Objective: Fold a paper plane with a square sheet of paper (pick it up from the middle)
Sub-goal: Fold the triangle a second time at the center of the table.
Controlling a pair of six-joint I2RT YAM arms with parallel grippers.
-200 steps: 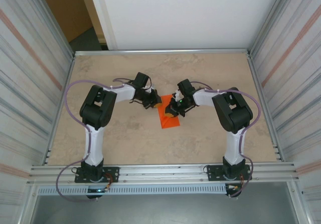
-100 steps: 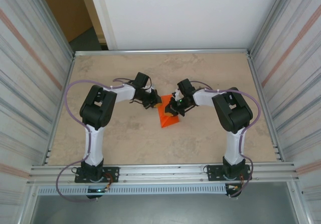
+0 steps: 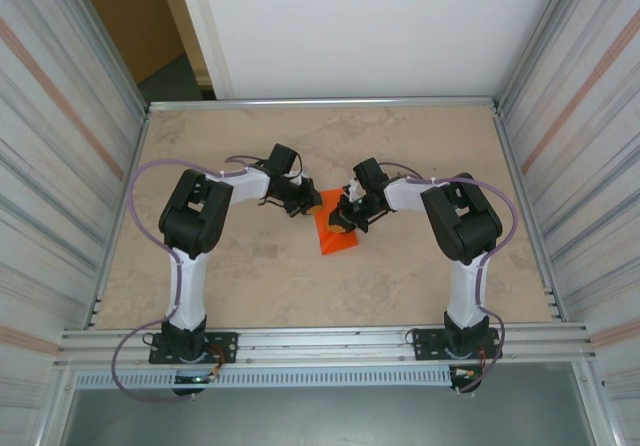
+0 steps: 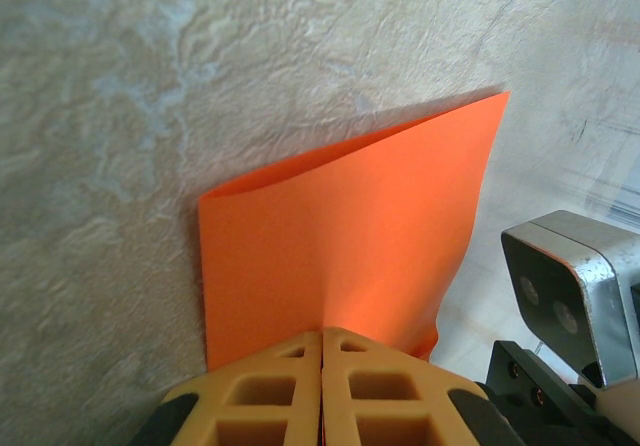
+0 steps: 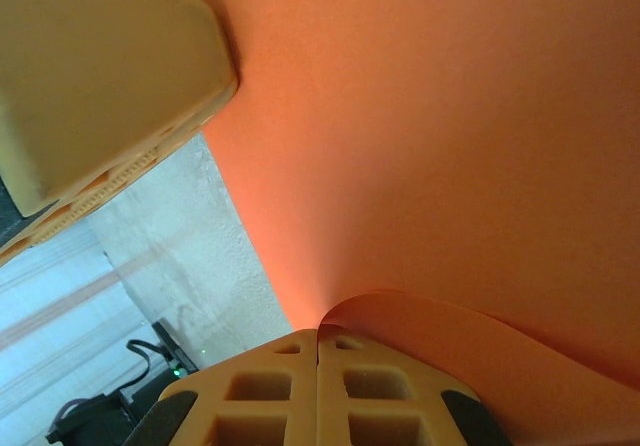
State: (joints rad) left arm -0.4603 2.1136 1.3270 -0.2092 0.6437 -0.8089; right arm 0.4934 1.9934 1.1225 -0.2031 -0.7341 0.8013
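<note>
As left gripper point(image 4: 321, 338) clamps one edge, square sheet of paper point(image 4: 350, 226) bowed, right gripper point(image 5: 318, 334) pinching another.

Thin square sheet of orange paper point(image 3: 336, 238) sits mid beige marbled tabletop point(image 3: 420, 276), left claw point(image 3: 314, 207) at its 11 o'clock corner, right claw point(image 3: 345, 217) over its middle.

There is one orange sheet of paper point(image 3: 336, 236) and one bench point(image 3: 250, 286). Two arms are counted, the left arm point(image 3: 195, 221) and the right arm point(image 3: 462, 221). Each carries a single tool, making two: the left tool point(image 3: 312, 206) and the right tool point(image 3: 345, 216).
</note>
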